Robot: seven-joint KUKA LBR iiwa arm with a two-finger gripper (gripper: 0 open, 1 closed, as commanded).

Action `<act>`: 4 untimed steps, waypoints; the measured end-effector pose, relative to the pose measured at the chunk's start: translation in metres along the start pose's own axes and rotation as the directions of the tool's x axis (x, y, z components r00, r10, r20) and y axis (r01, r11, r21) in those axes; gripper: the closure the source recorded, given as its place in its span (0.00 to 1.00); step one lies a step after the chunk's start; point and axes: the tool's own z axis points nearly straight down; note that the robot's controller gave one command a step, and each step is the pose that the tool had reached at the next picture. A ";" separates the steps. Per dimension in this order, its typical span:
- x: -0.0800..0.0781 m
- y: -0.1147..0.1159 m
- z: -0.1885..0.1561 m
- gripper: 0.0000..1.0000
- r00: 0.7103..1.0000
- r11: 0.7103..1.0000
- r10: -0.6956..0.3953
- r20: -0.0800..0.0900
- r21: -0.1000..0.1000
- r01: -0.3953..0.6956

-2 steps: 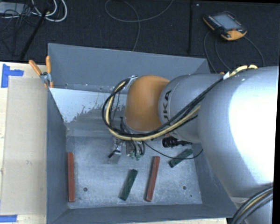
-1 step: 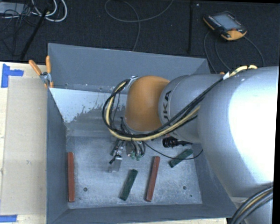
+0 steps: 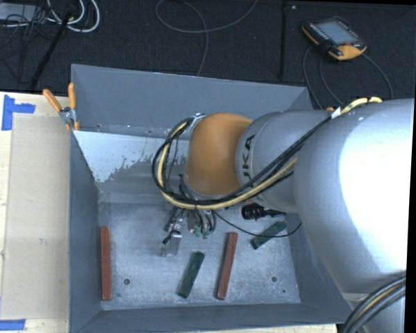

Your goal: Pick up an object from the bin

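Landmark taken: dark green stick (image 3: 190, 274), flat on the speckled floor of the grey bin (image 3: 80, 211), close to the front wall. Long axis up-and-down the view, top end leaning slightly right.

Gripper (image 3: 170, 242): just up and left of the dark green stick's top end, apart from it, low over bare floor. Claw state: cannot tell, the tip being a small dark tangle under the wrist. Hung beneath the orange wrist cover (image 3: 212, 155), itself well up from the dark green stick and looped round with yellow and black cables (image 3: 165, 163). Silver arm (image 3: 346, 190) up and far right of the stick.

Thing nearest the gripper: the dark green stick itself, lying loose on the floor, not seen in any grip.

Red-brown stick (image 3: 226, 265): just right of the dark green stick, roughly parallel, narrow strip of floor between, top end reaching higher.

Second red-brown stick (image 3: 105, 263): well left of the dark green stick, near the left wall, upright in the view.

Short dark green piece (image 3: 269, 235): up and right of the dark green stick, beyond the red-brown stick, tilted, one end close under the arm.
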 end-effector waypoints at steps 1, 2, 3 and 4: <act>-0.016 -0.012 -0.041 0.00 1.000 1.000 -0.021 -0.006 0.001 0.021; -0.020 -0.035 -0.058 0.00 1.000 1.000 -0.005 0.014 -0.003 0.005; -0.010 -0.080 -0.014 0.00 0.993 0.993 -0.117 0.000 0.000 0.117; -0.006 -0.058 -0.006 0.00 0.984 0.984 -0.176 -0.001 0.004 0.176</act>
